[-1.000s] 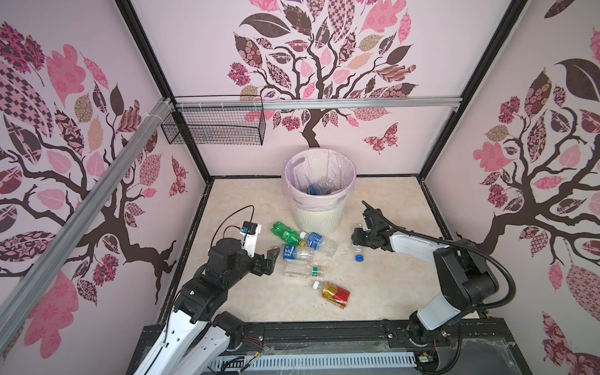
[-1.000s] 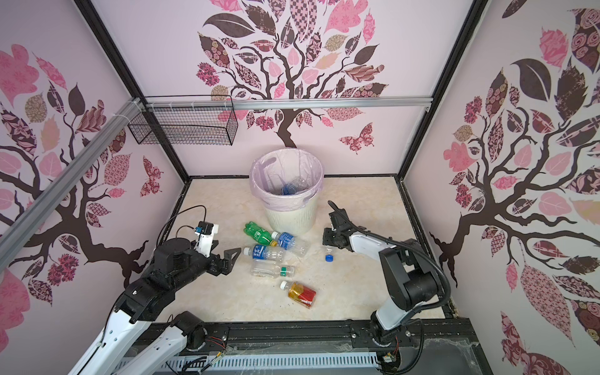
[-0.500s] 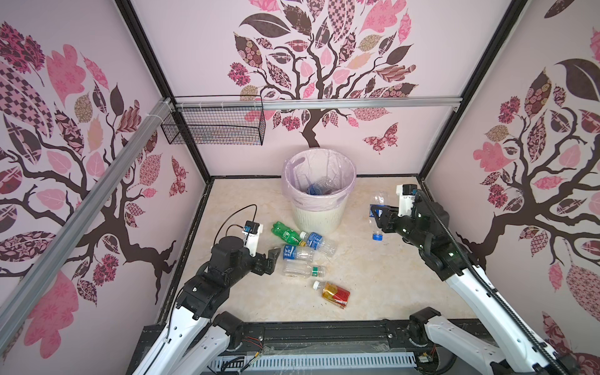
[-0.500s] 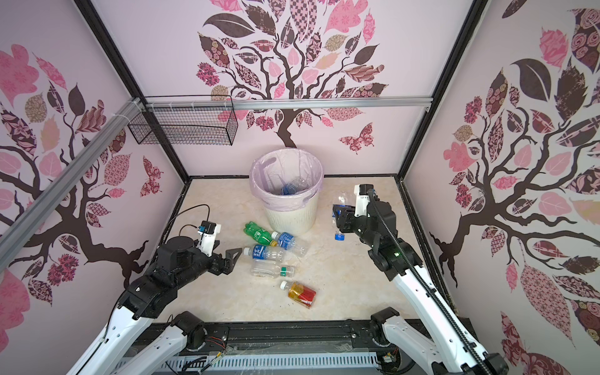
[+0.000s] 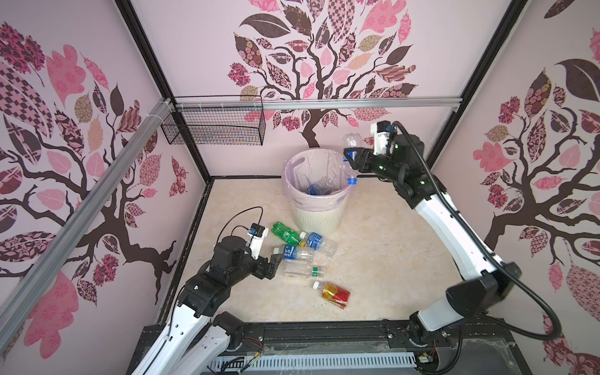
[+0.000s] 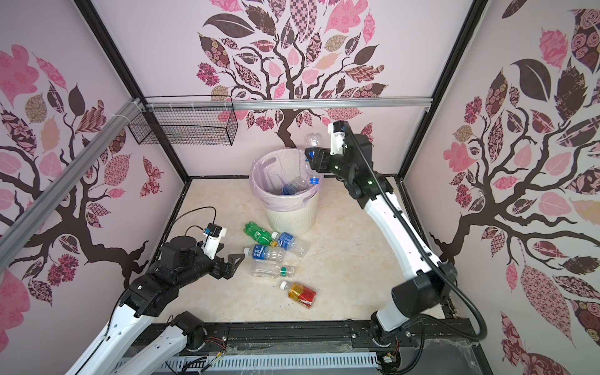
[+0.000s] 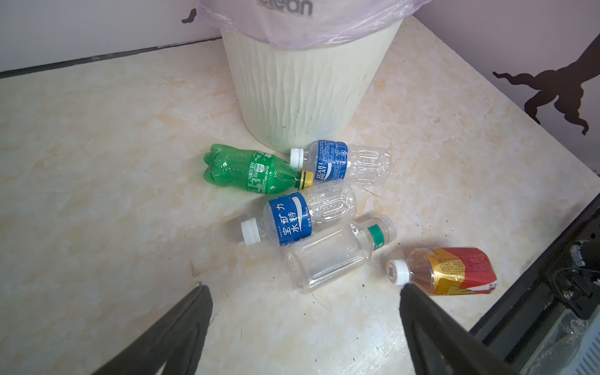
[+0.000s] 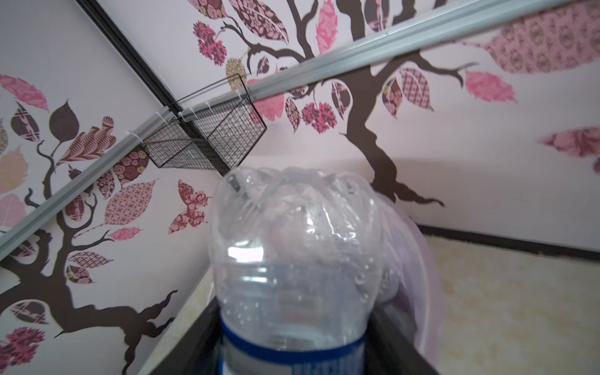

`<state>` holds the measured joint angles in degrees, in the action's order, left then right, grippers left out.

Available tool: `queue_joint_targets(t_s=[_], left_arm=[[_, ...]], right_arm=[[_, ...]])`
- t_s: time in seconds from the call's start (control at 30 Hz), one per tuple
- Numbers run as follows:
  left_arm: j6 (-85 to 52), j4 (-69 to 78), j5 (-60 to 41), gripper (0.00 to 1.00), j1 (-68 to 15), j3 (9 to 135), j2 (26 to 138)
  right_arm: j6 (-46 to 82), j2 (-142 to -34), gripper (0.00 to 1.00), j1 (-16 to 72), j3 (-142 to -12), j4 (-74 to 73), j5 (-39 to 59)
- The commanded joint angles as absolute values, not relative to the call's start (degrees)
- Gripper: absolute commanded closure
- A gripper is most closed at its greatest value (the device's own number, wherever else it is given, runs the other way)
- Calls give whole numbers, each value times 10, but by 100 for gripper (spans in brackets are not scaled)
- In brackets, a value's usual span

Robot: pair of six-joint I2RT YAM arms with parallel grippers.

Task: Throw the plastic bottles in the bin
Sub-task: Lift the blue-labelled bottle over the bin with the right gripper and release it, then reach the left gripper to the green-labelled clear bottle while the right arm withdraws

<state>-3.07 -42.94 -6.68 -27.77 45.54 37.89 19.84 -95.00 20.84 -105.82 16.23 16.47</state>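
Note:
The bin [image 5: 293, 162] is a cream ribbed bucket with a pale pink bag, standing at the back of the floor. My right gripper [image 5: 352, 159] hangs over its right rim, shut on a clear plastic bottle [image 5: 351, 141] held upright with its blue cap down; in the right wrist view the bottle [image 8: 292, 243] fills the space between the fingers. Crushed bottles [image 5: 319, 186] lie inside the bin. On the floor in front of it lie a green bottle [image 5: 285, 233], two blue-labelled ones [image 5: 316, 242] [image 5: 293, 253], a clear one [image 5: 300, 268] and an amber one [image 5: 334, 293]. My left gripper [image 5: 272, 264] is open, just left of the clear one.
A black wire basket [image 5: 214, 130] hangs from the aluminium rail on the back wall, left of the bin. Patterned walls close in three sides. The black frame [image 5: 324, 331] borders the floor at the front. The right arm slopes over the right part of the floor.
My right arm has risen from the floor right of the bin to above its rim, carrying the clear bottle. The left arm has hardly moved.

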Motion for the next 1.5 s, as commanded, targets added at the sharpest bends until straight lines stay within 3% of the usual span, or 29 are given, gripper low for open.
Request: queue_joint_targets(t_s=[0.0,0.1,0.3,0.67,0.93,1.47], left_arm=[[0,-438,-100,6,-276,492,388],[16,-443,-105,6,-276,497,402],[72,-451,-138,8,-276,499,434],[227,-503,-188,8,-298,524,527],[322,-457,-209,11,-324,524,662],[368,-408,-180,11,-339,520,780]], right_arm=[[181,-1024,21,216,-1150,252,182],[157,-1023,14,216,-1151,276,176],[139,-874,9,211,-986,219,151],[184,-550,5,194,-578,199,54],[295,-463,4,192,-341,156,73],[315,-447,3,192,-311,125,79]])
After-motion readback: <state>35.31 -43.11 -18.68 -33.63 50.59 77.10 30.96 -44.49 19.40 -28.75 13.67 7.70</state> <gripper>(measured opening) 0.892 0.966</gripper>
